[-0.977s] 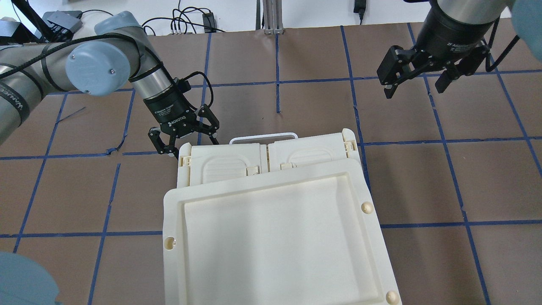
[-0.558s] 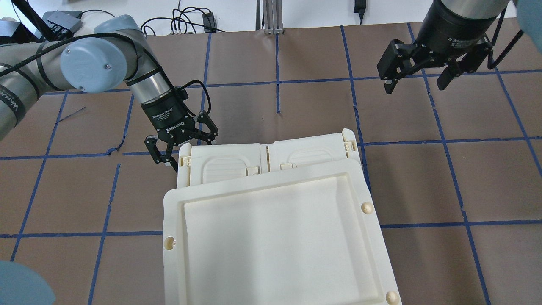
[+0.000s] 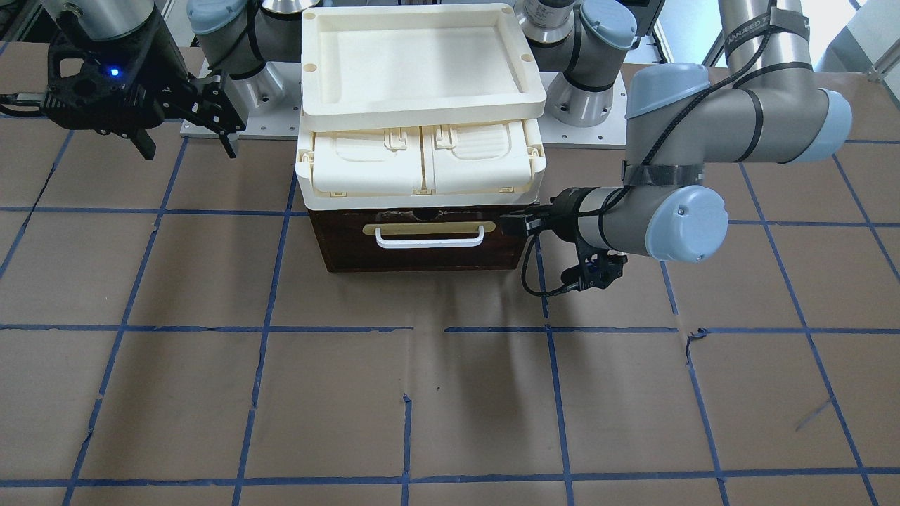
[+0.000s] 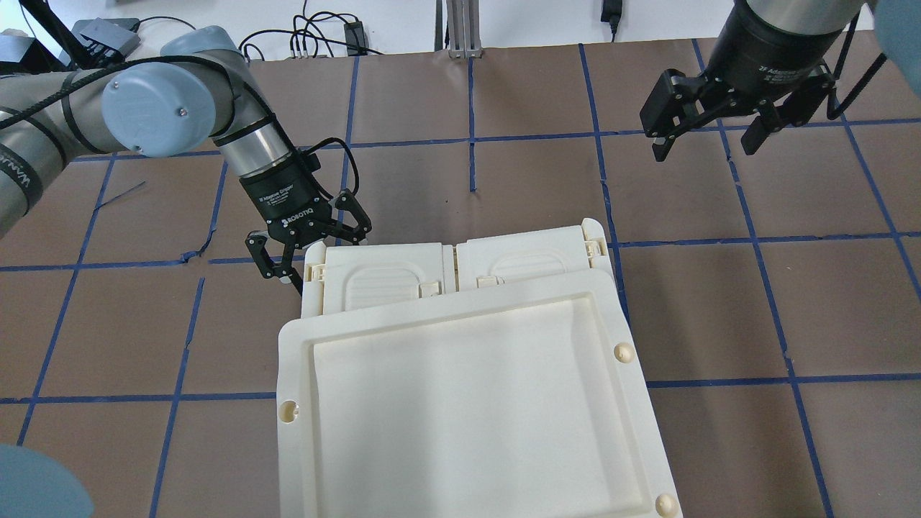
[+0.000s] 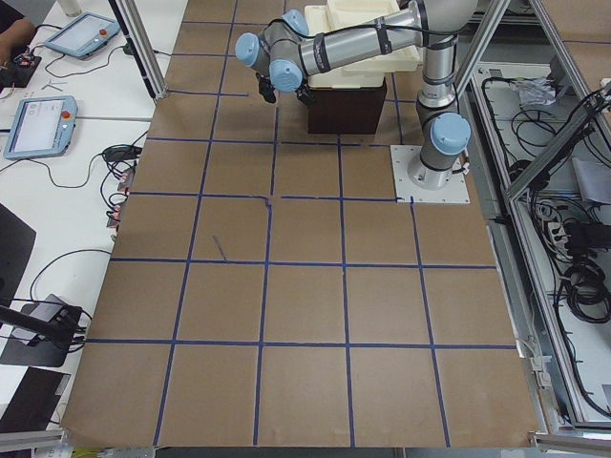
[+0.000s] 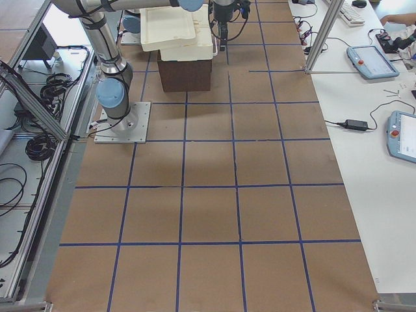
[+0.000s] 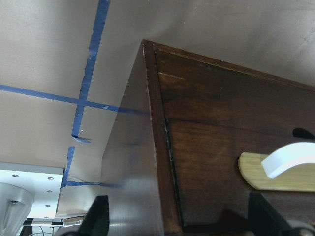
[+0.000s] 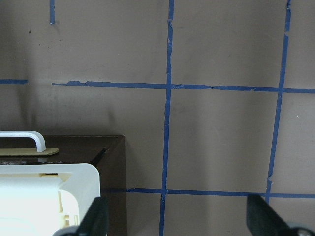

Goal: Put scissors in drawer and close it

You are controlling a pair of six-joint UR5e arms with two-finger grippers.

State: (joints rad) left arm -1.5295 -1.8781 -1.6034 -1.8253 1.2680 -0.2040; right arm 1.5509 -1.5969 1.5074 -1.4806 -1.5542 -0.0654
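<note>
Drawer: shut; white handle gone from overhead view since 1 s ago.
Left hand: jaws apart, at drawer corner.
Right hand: jaws apart, aloft.

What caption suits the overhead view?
Left tool open, straddling a corner of the cream box; right tool open, away from it.

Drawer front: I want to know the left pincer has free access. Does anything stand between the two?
Nothing visible does. The left pincer is open close by the corner of the drawer front, whose dark face and white handle are bare. The scissors show in no view.
</note>
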